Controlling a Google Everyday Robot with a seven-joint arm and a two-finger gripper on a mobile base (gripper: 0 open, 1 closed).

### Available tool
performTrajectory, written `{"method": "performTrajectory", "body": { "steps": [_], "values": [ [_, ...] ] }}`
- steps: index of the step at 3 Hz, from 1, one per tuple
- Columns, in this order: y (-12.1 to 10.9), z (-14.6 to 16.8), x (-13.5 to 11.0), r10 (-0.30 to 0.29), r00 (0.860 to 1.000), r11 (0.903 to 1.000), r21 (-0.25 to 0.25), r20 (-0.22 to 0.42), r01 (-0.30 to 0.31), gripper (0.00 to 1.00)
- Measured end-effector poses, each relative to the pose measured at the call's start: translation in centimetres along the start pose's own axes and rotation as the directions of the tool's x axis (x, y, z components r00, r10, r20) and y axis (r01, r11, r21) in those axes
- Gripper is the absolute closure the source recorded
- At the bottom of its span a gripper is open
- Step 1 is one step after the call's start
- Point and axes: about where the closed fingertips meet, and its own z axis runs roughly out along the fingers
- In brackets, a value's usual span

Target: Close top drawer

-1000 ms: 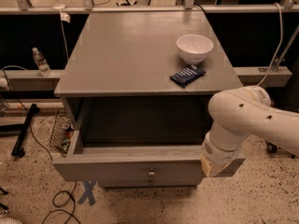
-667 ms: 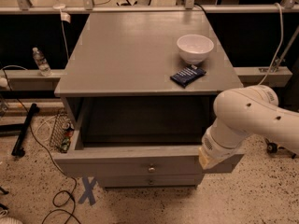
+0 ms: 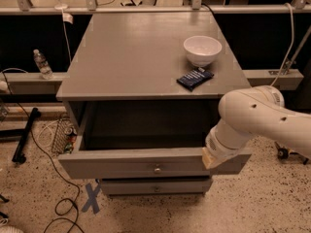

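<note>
While the gripper (image 3: pixel 210 158), grip unreadable, pushes near the front-right corner of the desk (image 3: pixel 136 57), the top drawer (image 3: pixel 141 163) has slid inward, though still well open.

Tool (image 3: pixel 210 158) mostly hidden behind arm (image 3: pixel 248 123), top drawer (image 3: pixel 131 164) front.

Overhead light; pincer (image 3: pixel 210 158) (lit) at dark top drawer (image 3: pixel 121 165)

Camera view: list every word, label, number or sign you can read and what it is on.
"X": blue tape cross on the speckled floor.
Small dark blue packet on the grey cabinet top: print too blurred to read.
Clear plastic bottle at left: label unreadable.
Gripper, at the right end of the grey top drawer front: no text.
</note>
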Motion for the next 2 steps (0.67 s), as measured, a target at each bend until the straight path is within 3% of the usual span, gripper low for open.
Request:
{"method": "performTrajectory", "body": {
  "steps": [1, 2],
  "values": [
    [0.0, 0.0, -0.1, -0.001, 1.000, 1.0000, 0.000, 0.002, 0.001, 1.00],
    [0.3, 0.7, -3.3, -0.021, 0.998, 0.9997, -0.011, 0.057, 0.022, 1.00]
  ]
}}
